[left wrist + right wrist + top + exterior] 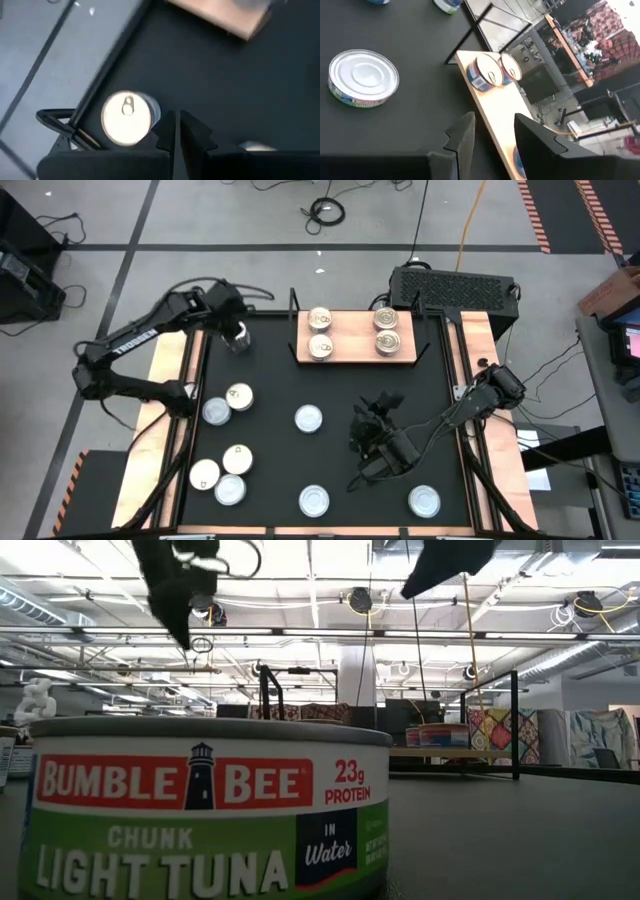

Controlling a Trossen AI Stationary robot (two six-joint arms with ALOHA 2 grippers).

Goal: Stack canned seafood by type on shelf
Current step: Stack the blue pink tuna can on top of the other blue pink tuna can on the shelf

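Note:
The light-wood shelf (352,332) stands at the table's far middle. Two pairs of tab-topped tins (320,332) (386,330) rest flat on it. My left gripper (236,323) is shut and hangs at the far left, above and to one side of a cream tab-topped tin (126,117) that sits flat on the black mat. My right gripper (375,425) is open and empty, hovering right of centre and facing the shelf (492,107). A silver-topped tin (364,77) lies ahead of it. Several more tins (225,470) lie loose on the mat. I cannot tell whether the outer side of my left gripper's shut fingers (167,130) touches the cream tin (152,122), which sits flat on the mat.
Loose tins: a pair at the left (228,404), a cluster at the near left, one at the centre (308,418), two along the near edge (314,500) (424,500). A Bumble Bee tuna tin (200,810) fills the low view. Thin black posts (294,310) stand at the shelf's edges.

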